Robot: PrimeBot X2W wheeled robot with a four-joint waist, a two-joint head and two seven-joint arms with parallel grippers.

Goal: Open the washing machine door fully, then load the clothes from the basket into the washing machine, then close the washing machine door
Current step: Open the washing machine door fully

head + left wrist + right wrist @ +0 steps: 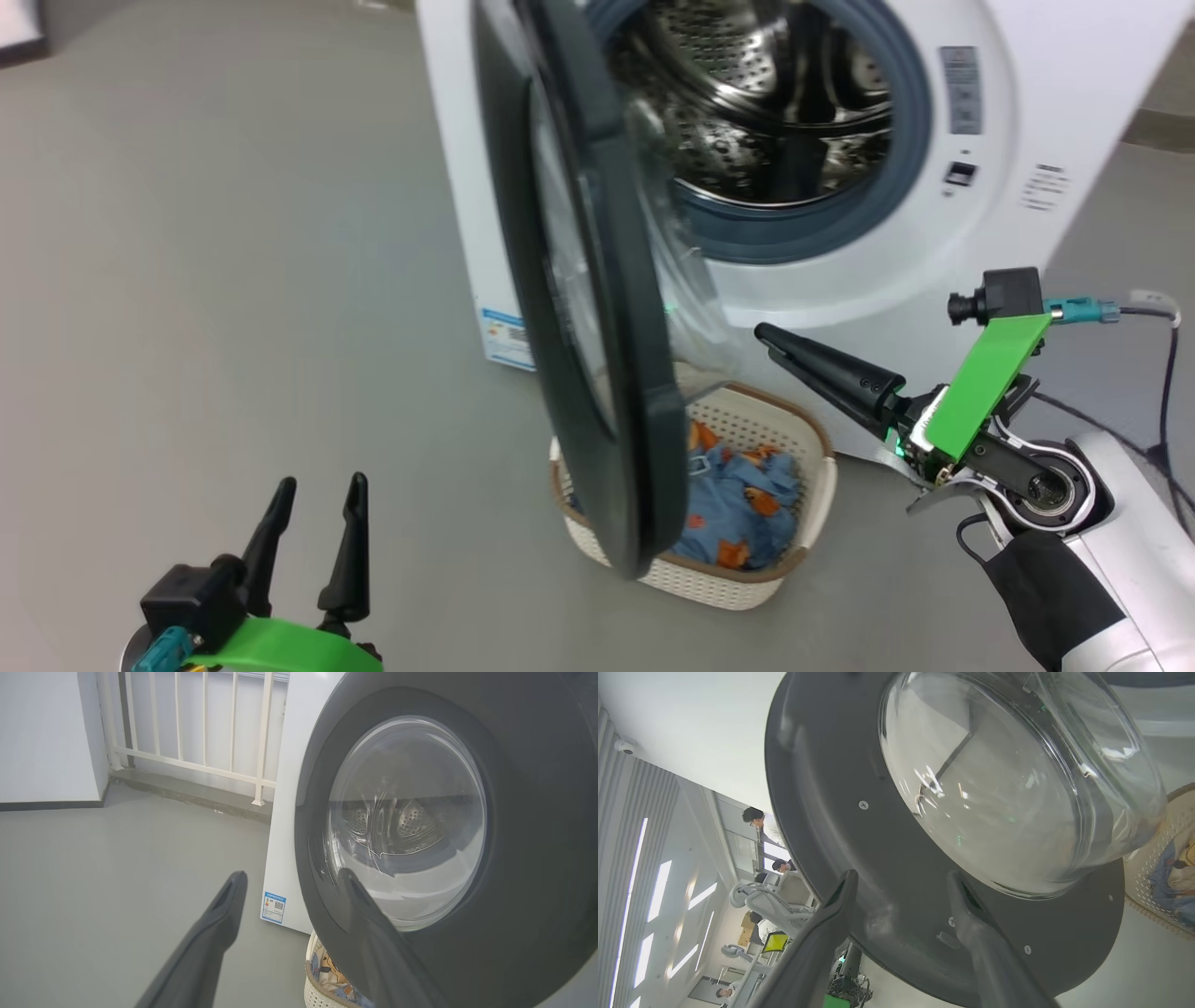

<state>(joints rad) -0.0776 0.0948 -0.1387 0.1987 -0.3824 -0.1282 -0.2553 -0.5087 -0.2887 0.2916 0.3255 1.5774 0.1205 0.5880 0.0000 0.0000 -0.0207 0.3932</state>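
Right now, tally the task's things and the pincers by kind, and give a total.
washing machine: 1
washing machine door: 1
basket: 1
heap of clothes: 1
pincers: 2, left pincer and right pincer
Total: 6

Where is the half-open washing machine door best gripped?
Probably clamp the washing machine door by its thick black rim at the near free edge, coming from the inner side where the right claw is; the bulging glass offers no hold.
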